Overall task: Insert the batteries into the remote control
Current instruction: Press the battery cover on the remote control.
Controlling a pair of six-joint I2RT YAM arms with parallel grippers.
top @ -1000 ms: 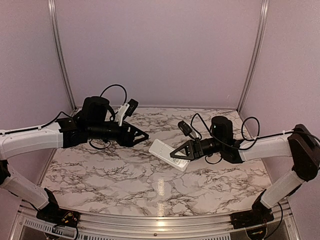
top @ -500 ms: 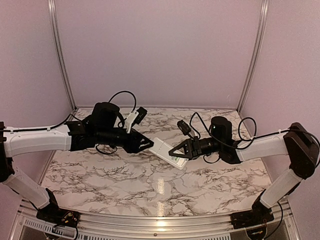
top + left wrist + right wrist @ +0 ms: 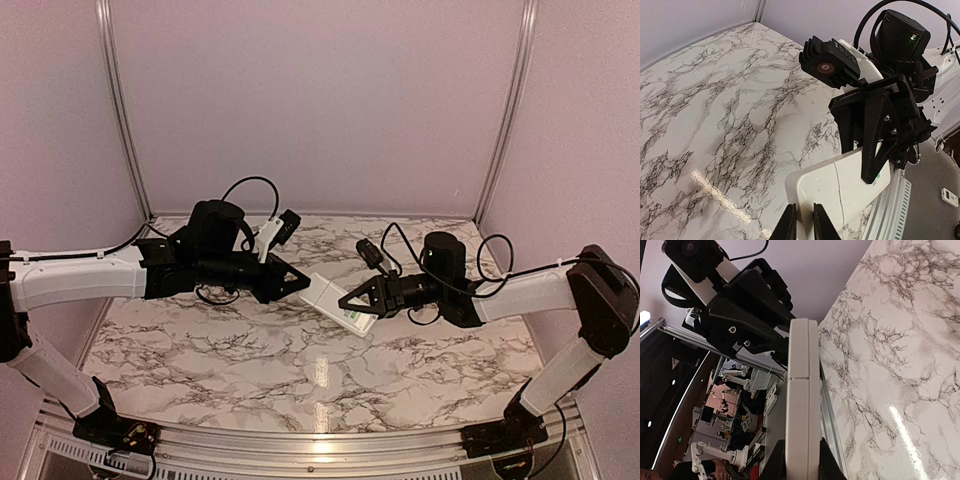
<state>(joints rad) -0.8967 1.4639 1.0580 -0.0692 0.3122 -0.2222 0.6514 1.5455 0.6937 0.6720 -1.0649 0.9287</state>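
The white remote control [image 3: 323, 292] hangs above the table's middle with its plain back toward my left wrist camera [image 3: 840, 185]. My right gripper [image 3: 346, 300] is shut on its right end. In the right wrist view the remote [image 3: 802, 390] shows edge-on, clamped between that gripper's jaws [image 3: 799, 467]. My left gripper [image 3: 302, 284] is shut, its tips [image 3: 804, 225] at the remote's near left corner, over the back face. I cannot tell if they touch it. A thin seam [image 3: 838, 175] crosses the back. The batteries are out of view.
The marble table [image 3: 250, 350] lies under both arms, walled by lilac panels at the back and sides. A metal rail [image 3: 320, 442] runs along the near edge. Black cables loop over both wrists [image 3: 250, 185].
My left gripper has moved right until its tips meet the remote's left end. My right gripper has stayed almost still with the remote.
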